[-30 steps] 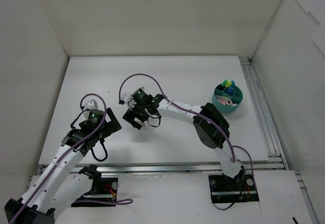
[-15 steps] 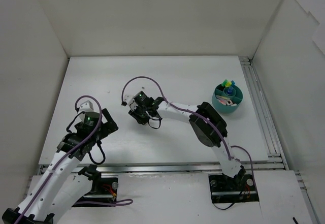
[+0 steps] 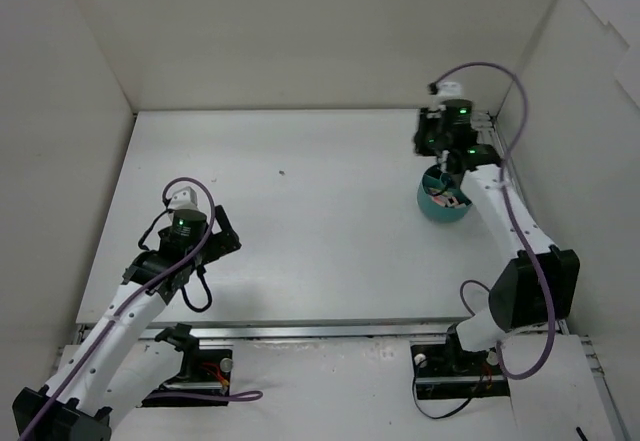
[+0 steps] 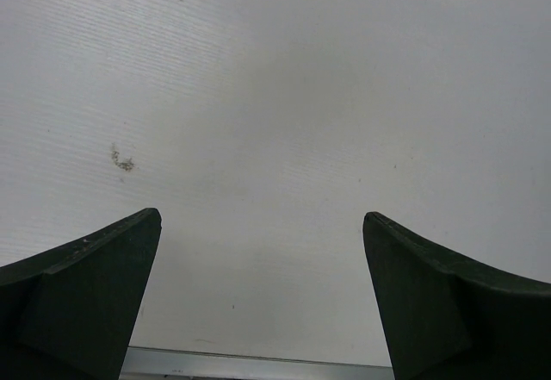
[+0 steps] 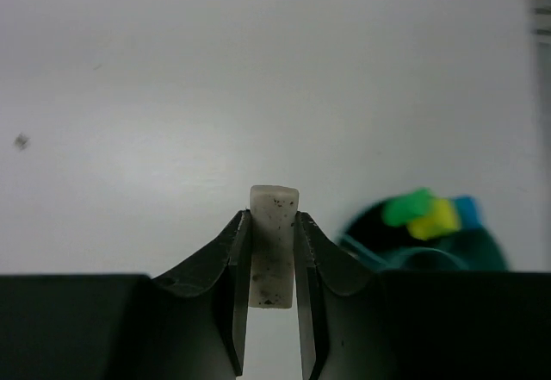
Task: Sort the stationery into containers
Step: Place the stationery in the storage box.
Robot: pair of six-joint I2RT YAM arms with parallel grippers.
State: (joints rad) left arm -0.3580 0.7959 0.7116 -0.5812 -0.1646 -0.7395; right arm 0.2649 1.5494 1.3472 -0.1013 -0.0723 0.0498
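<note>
Tub (image 3: 432, 211) of teal plastic, capped highlighters (image 5: 424, 214) inside

**Work enclosure seen from above.** A flat white matt tabletop (image 3: 330, 251) is boxed in on three sides by plain white panel walls: a back wall (image 3: 300, 31), a left wall (image 3: 50, 161) and a right wall (image 3: 590, 111). Grey metal rails (image 3: 330, 331) border its near and right edges. A small dark speck (image 3: 281, 172) marks the far centre. The left wrist view shows a faint grey smudge (image 4: 122, 160). The light is even and diffuse, with soft shadows.
</note>
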